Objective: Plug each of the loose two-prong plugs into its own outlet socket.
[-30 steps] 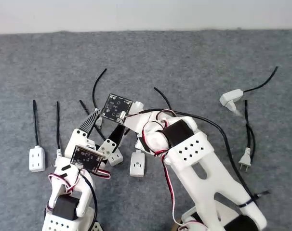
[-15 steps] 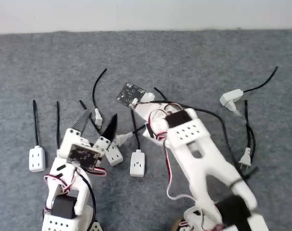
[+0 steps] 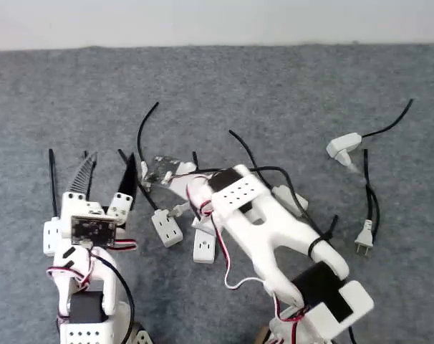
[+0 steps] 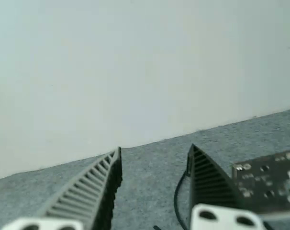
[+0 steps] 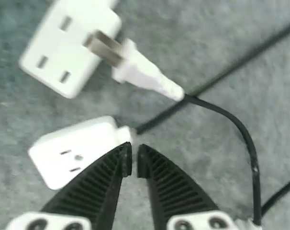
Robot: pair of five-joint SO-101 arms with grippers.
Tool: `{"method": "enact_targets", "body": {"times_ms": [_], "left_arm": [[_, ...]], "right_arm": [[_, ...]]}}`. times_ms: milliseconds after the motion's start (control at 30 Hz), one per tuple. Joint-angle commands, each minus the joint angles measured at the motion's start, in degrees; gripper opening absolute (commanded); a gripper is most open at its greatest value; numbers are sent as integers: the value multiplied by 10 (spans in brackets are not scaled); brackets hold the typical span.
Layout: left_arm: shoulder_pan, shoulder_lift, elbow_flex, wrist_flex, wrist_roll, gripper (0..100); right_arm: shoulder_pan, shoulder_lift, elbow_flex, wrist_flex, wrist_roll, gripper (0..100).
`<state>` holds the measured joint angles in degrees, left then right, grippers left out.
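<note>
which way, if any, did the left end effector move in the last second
Yes. The left end effector swung left, away from the middle outlet, toward the leftmost outlet.

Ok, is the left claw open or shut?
Open. The left claw has its fingers spread wide, with carpet showing between them.

No text, number or sign can be read. Nothing legible is made out on the white plastic outlet blocks [image 5: 68,45] or the dark circuit board [image 3: 94,230].
</note>
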<state>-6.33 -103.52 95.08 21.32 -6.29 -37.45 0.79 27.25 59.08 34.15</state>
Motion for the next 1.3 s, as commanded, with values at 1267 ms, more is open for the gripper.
{"method": "enact_targets", "body": {"times_ms": [1267], "left_arm": [[-60, -9, -60, -18, 37, 224]], "right_arm": [[-65, 102, -113, -22, 251, 117]]}}
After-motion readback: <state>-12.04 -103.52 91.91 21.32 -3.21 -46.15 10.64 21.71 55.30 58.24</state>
